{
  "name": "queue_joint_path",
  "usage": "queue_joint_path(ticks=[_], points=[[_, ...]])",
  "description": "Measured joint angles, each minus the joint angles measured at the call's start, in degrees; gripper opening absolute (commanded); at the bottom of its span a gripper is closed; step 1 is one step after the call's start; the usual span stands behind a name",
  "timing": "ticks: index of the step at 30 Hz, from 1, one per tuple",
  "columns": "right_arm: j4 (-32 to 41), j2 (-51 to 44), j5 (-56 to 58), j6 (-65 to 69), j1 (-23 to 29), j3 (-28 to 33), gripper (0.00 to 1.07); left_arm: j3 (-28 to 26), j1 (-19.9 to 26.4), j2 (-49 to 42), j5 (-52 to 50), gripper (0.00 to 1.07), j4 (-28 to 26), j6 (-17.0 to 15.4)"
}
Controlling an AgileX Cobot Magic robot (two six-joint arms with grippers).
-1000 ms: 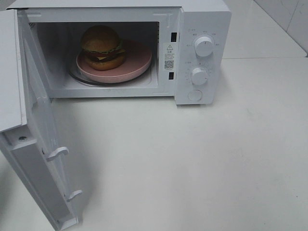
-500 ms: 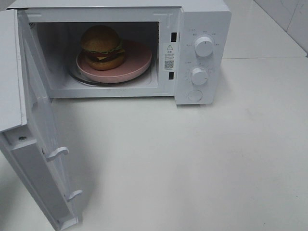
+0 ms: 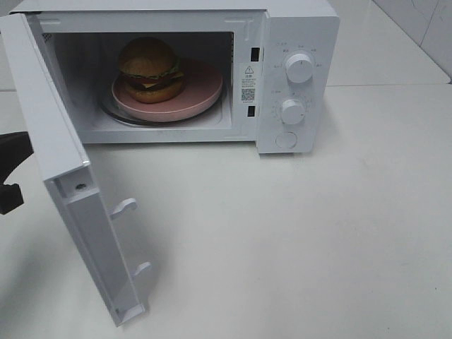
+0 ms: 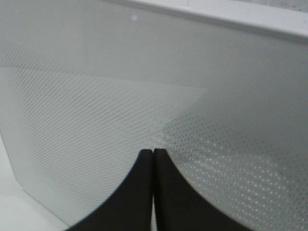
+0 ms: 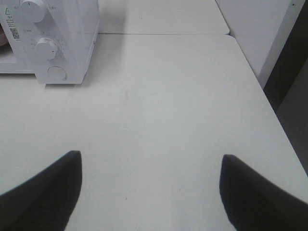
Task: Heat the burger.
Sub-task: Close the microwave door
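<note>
The burger (image 3: 148,67) sits on a round pink plate (image 3: 203,90) inside the open white microwave (image 3: 296,25). The microwave door (image 3: 85,205) stands part-way open at the left. My left gripper (image 3: 8,173) is behind the door's outer face at the left edge of the high view. In the left wrist view it (image 4: 153,153) is shut and empty, with its tips at the door's dotted window (image 4: 96,96). My right gripper (image 5: 149,156) is open and empty above the bare table, to the right of the microwave (image 5: 72,38). It is not in the high view.
The microwave's control panel carries two knobs (image 3: 299,68) (image 3: 292,111) and a round button (image 3: 285,140). The white table (image 3: 318,233) stretches in front and to the right. Its right edge (image 5: 260,82) borders a dark gap beside a wall.
The door has swung from wide open toward the microwave's front. My left gripper has come into the high view at the left edge, behind the door.
</note>
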Motion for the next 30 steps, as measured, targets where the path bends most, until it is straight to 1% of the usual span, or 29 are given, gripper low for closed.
queue_joint_path(ticks=[6,7,8,9,10,11,12,13,14,15,16,17,18,19,20,22,25,27,28,29,30], points=[[0.0,0.0,0.0,0.0,0.0,0.0,0.74,0.0,0.0,1.78,-2.64,0.0,0.0,0.0],[0.0,0.0,0.0,0.0,0.0,0.0,0.74,-0.06,-0.29,2.06,-2.75,0.0,-0.29,-0.11],[0.0,0.0,0.0,0.0,0.0,0.0,0.74,-0.11,-1.72,2.23,-2.92,0.0,-1.6,-0.17],[0.0,0.0,0.0,0.0,0.0,0.0,0.74,-0.11,-1.72,2.23,-2.92,0.0,-1.6,-0.17],[0.0,0.0,0.0,0.0,0.0,0.0,0.74,-0.29,-3.04,2.23,-2.75,0.0,-2.75,-0.11],[0.0,0.0,0.0,0.0,0.0,0.0,0.74,-0.92,-6.42,2.29,-1.78,0.0,-5.67,0.74],[0.0,0.0,0.0,0.0,0.0,0.0,0.74,-0.92,-6.42,2.29,-1.78,0.0,-5.67,0.74],[0.0,0.0,0.0,0.0,0.0,0.0,0.74,-1.38,-8.25,2.29,-0.8,0.0,-7.91,1.72],[0.0,0.0,0.0,0.0,0.0,0.0,0.74,-2.18,-11.52,2.29,1.26,0.0,-13.01,3.78],[0.0,0.0,0.0,0.0,0.0,0.0,0.74,-2.18,-11.52,2.29,1.26,0.0,-13.01,3.78],[0.0,0.0,0.0,0.0,0.0,0.0,0.74,-2.46,-12.89,2.29,2.23,0.0,-15.64,4.81],[0.0,0.0,0.0,0.0,0.0,0.0,0.74,-3.09,-16.1,2.35,3.27,0.0,-22.35,7.22],[0.0,0.0,0.0,0.0,0.0,0.0,0.74,-3.09,-16.1,2.35,3.27,0.0,-22.35,7.22],[0.0,0.0,0.0,0.0,0.0,0.0,0.74,-3.84,-18.96,2.35,3.67,0.0,-27.62,9.22],[0.0,0.0,0.0,0.0,0.0,0.0,0.74,-3.84,-18.96,2.35,3.67,0.0,-27.62,9.22],[0.0,0.0,0.0,0.0,0.0,0.0,0.74,-5.33,-22.0,2.41,4.76,0.0,-32.6,11.17],[0.0,0.0,0.0,0.0,0.0,0.0,0.74,-6.76,-23.38,2.86,4.87,0.0,-33.17,11.63],[0.0,0.0,0.0,0.0,0.0,0.0,0.74,-9.57,-24.87,4.7,4.81,0.0,-33.17,11.86],[0.0,0.0,0.0,0.0,0.0,0.0,0.74,-9.57,-24.87,4.7,4.81,0.0,-33.17,11.86],[0.0,0.0,0.0,0.0,0.0,0.0,0.74,-11.23,-25.61,6.59,4.81,0.0,-33.12,11.97],[0.0,0.0,0.0,0.0,0.0,0.0,0.74,-11.23,-25.61,6.59,4.81,0.0,-33.12,11.97]])
